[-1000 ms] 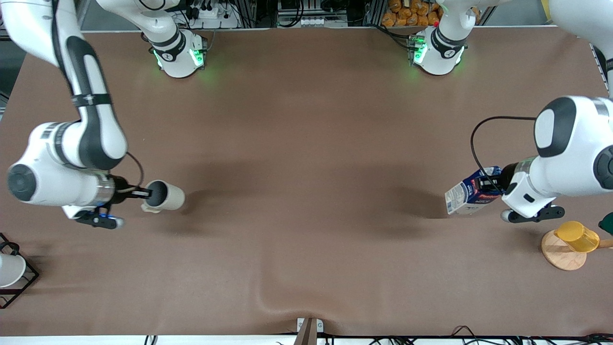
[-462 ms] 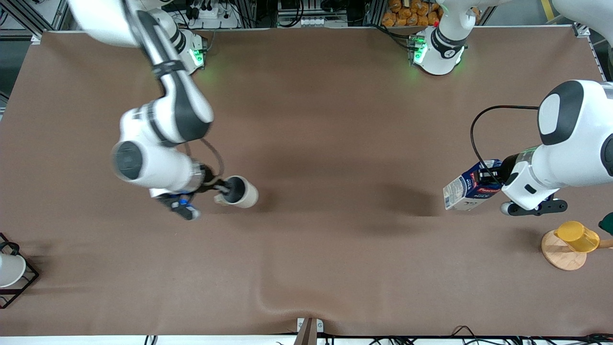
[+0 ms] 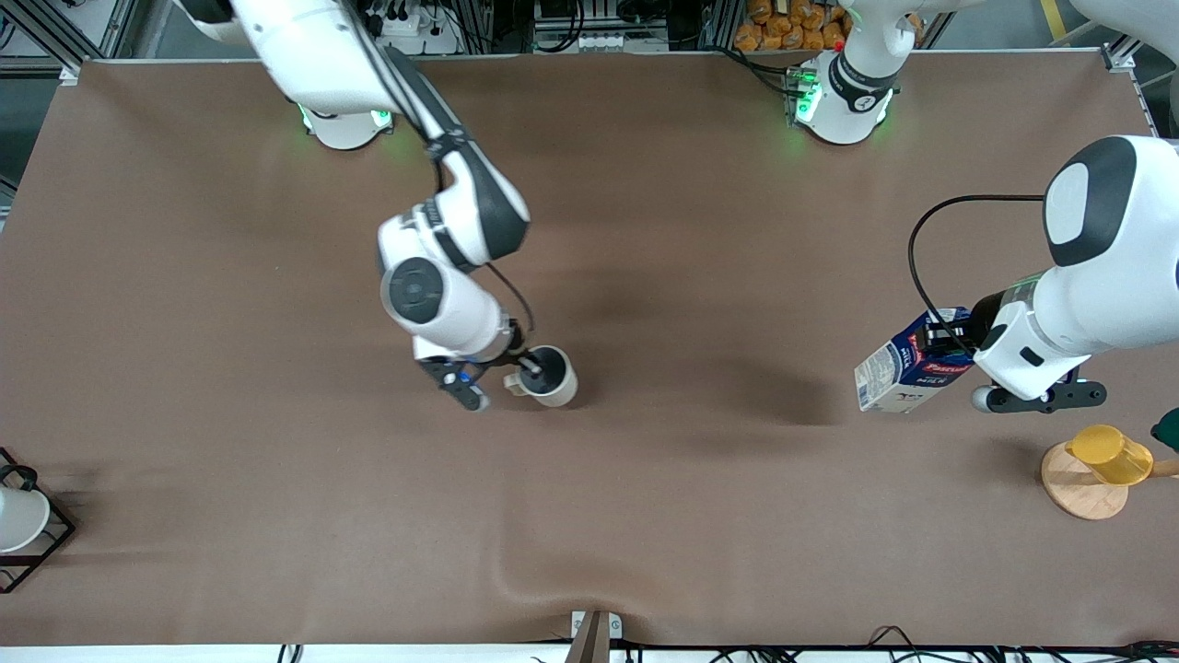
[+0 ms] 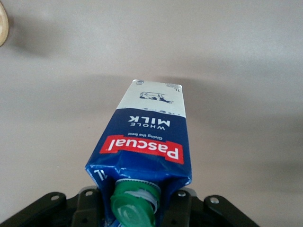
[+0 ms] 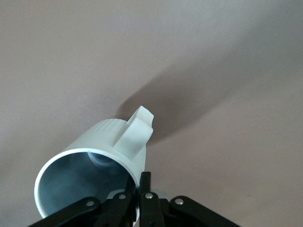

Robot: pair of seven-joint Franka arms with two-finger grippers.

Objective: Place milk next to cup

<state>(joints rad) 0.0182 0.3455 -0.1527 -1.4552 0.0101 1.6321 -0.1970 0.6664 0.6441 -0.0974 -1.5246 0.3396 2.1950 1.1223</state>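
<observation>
My left gripper [image 3: 958, 345] is shut on the top of the milk [image 3: 907, 373], a dark-blue carton with a red band and whitish lower part, held tilted over the table at the left arm's end. In the left wrist view the milk [image 4: 147, 142] shows its green cap between the jaws. My right gripper [image 3: 525, 366] is shut on the rim of the cup [image 3: 553, 376], a cream mug with a grey inside, tilted just above the table's middle. In the right wrist view the cup [image 5: 102, 156] hangs tilted with its handle showing, one finger inside the rim and one outside.
A yellow cup [image 3: 1110, 453] rests on a round wooden stand [image 3: 1082, 488] at the left arm's end. A white cup in a black wire rack [image 3: 23, 520] sits at the right arm's end. The brown table cover [image 3: 589, 516] has a wrinkle near the front edge.
My right gripper has carried the cup from the right arm's end toward the table's middle. My left gripper with the milk has barely shifted.
</observation>
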